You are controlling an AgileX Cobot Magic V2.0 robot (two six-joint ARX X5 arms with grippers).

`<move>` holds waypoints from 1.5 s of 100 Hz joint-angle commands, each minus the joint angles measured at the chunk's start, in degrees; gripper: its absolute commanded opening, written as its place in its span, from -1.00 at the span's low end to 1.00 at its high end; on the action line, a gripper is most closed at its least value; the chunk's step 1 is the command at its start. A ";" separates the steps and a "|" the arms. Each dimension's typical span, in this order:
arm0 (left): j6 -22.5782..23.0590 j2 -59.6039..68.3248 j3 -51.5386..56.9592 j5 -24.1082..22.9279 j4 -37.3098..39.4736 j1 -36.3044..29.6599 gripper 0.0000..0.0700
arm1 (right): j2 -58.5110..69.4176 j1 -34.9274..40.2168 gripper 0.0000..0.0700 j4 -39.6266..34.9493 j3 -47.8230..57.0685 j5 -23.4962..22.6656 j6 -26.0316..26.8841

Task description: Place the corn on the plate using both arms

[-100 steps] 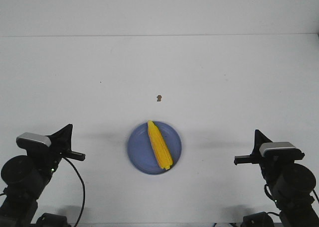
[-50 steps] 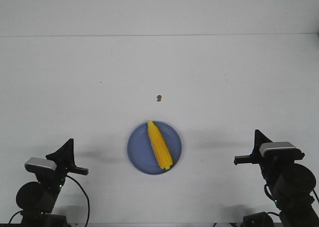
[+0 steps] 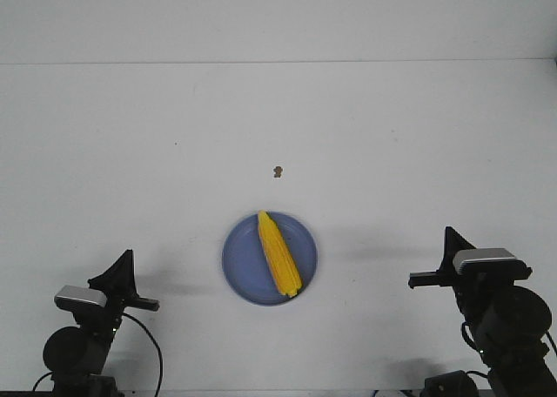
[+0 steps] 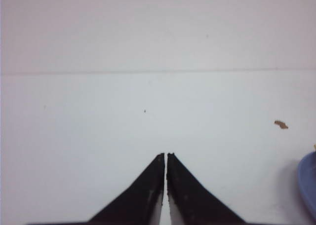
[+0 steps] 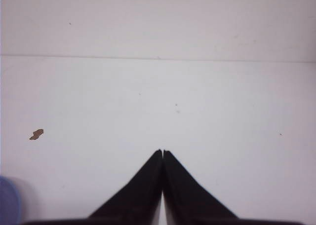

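The yellow corn (image 3: 278, 252) lies diagonally on the periwinkle-blue plate (image 3: 241, 261) near the table's front middle. My left gripper (image 3: 126, 260) is shut and empty at the front left, well apart from the plate. My right gripper (image 3: 448, 237) is shut and empty at the front right, also apart from it. In the left wrist view the gripper (image 4: 166, 156) points over bare table, with the plate's rim (image 4: 307, 180) at the edge. In the right wrist view the gripper (image 5: 162, 152) is shut, and a sliver of the plate (image 5: 7, 205) shows.
A tiny brown speck (image 3: 277, 171) lies on the white table beyond the plate; it also shows in the left wrist view (image 4: 281, 124) and the right wrist view (image 5: 36, 133). The table's far edge meets a white wall.
My left arm has drawn back and down toward the front left corner. The right arm, the corn and the plate have not moved.
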 commanded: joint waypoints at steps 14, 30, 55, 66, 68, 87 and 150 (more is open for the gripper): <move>-0.33 -0.13 -1.68 -0.44 4.55 0.07 -0.98 | 0.11 0.09 -1.00 1.05 0.42 -0.02 0.00; -0.20 -0.13 -1.70 -1.38 5.46 0.17 -0.98 | 0.11 0.09 -1.00 1.05 0.42 -0.02 0.00; -0.98 -0.11 -1.68 -1.25 5.22 0.20 -0.98 | 0.11 0.09 -1.00 1.05 0.42 -0.02 0.00; -0.98 -0.11 -1.68 -1.25 4.94 0.20 -0.98 | 0.11 0.09 -1.00 1.03 0.42 -0.02 0.00; -0.98 -0.11 -1.68 -1.25 4.83 0.20 -0.98 | 0.11 0.09 -1.00 1.05 0.42 -0.02 0.00; -0.98 -0.11 -1.68 -1.27 4.81 0.20 -0.98 | 0.11 0.09 -1.00 1.05 0.42 -0.02 0.00; -0.98 -0.11 -1.68 -1.25 4.81 0.20 -0.98 | -2.95 -1.49 -1.00 4.94 -1.92 1.29 -1.62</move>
